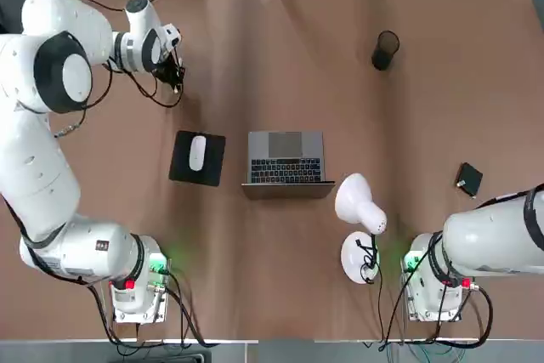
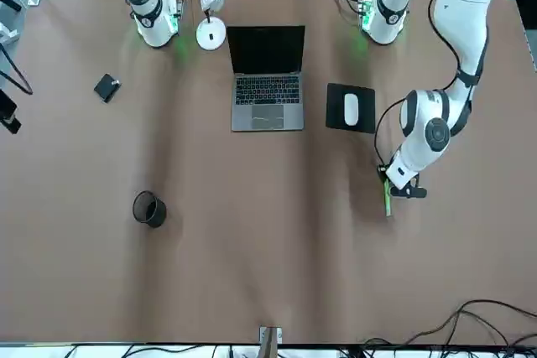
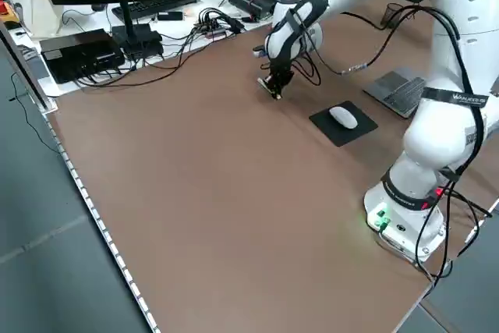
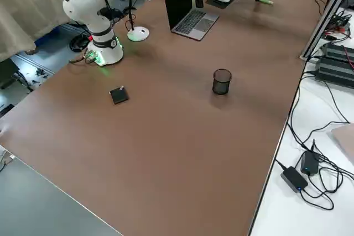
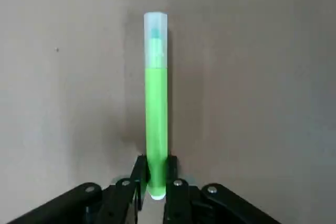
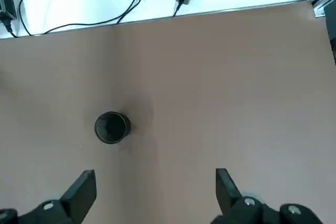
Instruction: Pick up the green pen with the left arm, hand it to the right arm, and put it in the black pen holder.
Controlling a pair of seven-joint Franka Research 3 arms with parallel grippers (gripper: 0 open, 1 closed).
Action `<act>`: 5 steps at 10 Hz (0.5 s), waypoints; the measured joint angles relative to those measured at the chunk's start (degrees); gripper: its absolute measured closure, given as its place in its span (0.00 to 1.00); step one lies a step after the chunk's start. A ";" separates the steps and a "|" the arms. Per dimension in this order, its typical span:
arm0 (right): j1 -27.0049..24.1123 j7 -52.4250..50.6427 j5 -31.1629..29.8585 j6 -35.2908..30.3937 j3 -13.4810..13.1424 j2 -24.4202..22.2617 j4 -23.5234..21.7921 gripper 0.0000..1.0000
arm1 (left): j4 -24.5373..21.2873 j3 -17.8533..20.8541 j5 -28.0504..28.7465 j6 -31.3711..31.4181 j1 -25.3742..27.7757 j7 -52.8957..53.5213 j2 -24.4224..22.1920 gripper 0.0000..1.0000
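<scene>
The left hand (image 5: 156, 190) is reaching down to the tabletop (image 1: 289, 57) on the far side of the mouse pad (image 1: 197, 158), and its fingers are closing tight on one end of the green pen (image 5: 156, 106). The pen is lying flat on the tabletop, pointing away from the hand and beyond the mouse pad from the robot.

The right hand (image 6: 155, 184) is hanging with its jaws spread wide and nothing between them, looking down on the black pen holder (image 6: 112, 127), which is standing upright well across the tabletop from the mouse pad, past the laptop (image 1: 286, 163).

The risk I am seeing lies in the grip being so near the pen's rear end. With nearly the whole length sticking out past the fingers, the pen is likely to droop or pivot when lifted, or slip free. A sagging pen would also be presenting a poor angle for the handover, so the right hand could miss or knock it loose.
</scene>
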 joint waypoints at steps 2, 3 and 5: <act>0.00 0.01 0.00 0.02 0.01 0.00 0.01 0.00 | 1.60 -0.50 0.00 -1.29 -0.05 2.23 -2.51 0.81; 0.00 0.01 0.00 0.03 0.01 0.00 0.03 0.00 | 3.82 -0.92 0.00 -5.13 -0.08 3.67 -4.21 0.81; 0.00 0.01 0.00 0.03 0.01 0.00 0.06 0.00 | 11.75 -2.16 0.00 -16.12 -0.17 7.49 -6.11 0.81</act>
